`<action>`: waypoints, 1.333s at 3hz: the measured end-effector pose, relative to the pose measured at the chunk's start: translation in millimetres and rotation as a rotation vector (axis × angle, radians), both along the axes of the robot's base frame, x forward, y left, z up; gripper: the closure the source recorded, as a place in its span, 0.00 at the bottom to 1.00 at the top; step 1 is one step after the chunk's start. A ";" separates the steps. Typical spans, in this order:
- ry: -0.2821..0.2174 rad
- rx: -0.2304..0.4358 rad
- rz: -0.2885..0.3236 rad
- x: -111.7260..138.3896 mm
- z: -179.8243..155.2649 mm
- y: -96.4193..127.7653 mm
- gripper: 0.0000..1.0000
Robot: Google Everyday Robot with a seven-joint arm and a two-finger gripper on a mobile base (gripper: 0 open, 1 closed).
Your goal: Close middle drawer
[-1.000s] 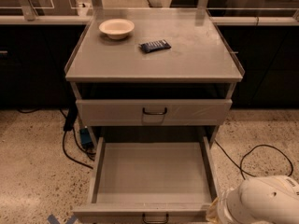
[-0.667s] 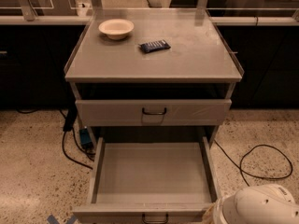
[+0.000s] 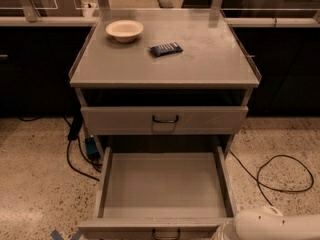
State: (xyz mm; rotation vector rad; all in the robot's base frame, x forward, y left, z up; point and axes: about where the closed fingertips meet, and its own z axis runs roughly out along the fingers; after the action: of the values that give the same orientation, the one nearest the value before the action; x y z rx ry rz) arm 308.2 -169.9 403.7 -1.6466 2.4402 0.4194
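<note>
Approach step: wide grey metal middle drawer (image 3: 165, 184) open; rounded white arm (image 3: 272, 225) by its front-right corner, gripper out of view, grip untellable; next needs a square inward push on the front.

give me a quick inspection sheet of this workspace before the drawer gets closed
surface: grey cabinet top, two items on it
job's things: middle drawer pulled out, nothing seen inside
clutter: bowl and blue packet on the top
grippers: gripper not in view; white arm section by the drawer's front right corner
cables: black cable looped on the floor at right; second cable at left
surroundings: speckled floor; upper drawer shut
</note>
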 end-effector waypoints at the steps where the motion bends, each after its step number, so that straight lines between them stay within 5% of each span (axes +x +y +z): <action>1: 0.000 0.000 0.000 0.0 0.0 0.0 1.00; 3: -0.056 -0.002 0.020 19.4 -7.1 2.5 1.00; 4: -0.138 -0.011 0.037 48.4 -7.2 3.0 1.00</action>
State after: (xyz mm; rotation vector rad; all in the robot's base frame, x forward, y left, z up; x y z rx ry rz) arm 356.7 -166.8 396.5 -1.6688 2.3192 0.2880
